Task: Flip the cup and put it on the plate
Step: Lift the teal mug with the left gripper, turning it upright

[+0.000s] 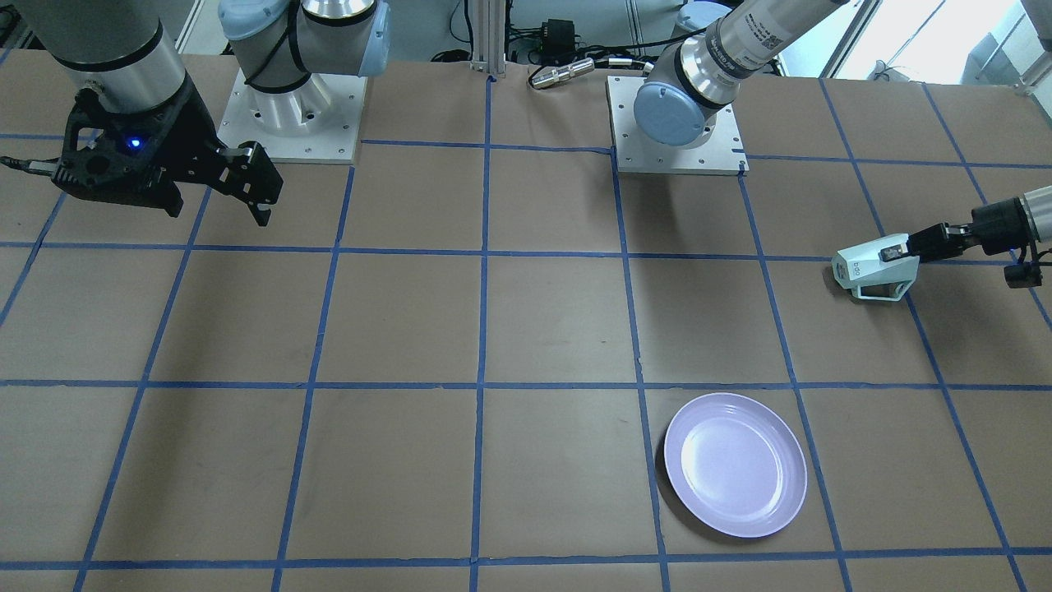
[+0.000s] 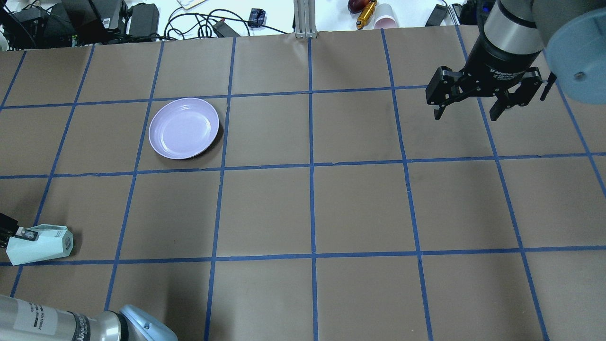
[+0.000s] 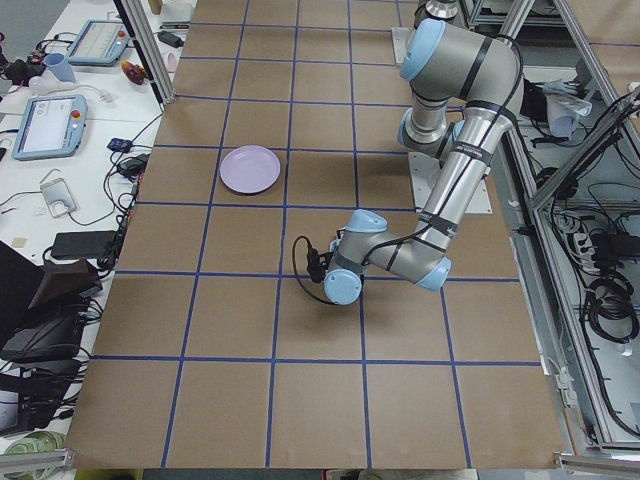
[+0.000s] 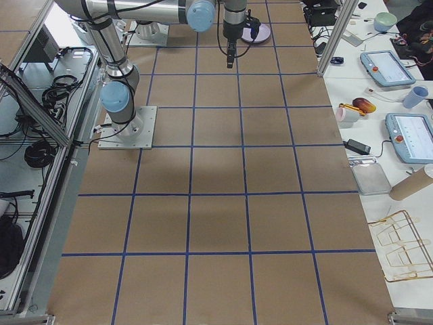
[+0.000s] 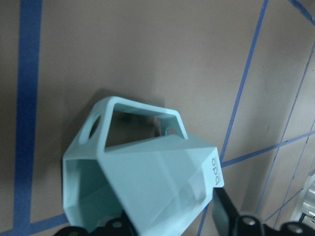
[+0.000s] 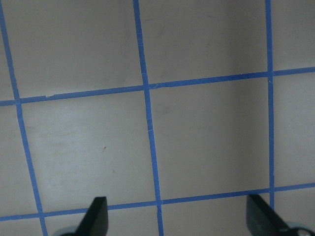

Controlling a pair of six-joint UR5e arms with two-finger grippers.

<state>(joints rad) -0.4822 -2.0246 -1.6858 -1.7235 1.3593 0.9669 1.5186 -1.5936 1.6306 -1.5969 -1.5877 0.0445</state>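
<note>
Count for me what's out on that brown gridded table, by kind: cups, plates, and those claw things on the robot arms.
Cups: 1, the mint-green cup, on its side, between the closing fingers of the left end effector.
Plates: 1, the lavender plate, nothing on it.
End effectors: 2; the right end effector is open and holds nothing.
Total: 4.
</note>
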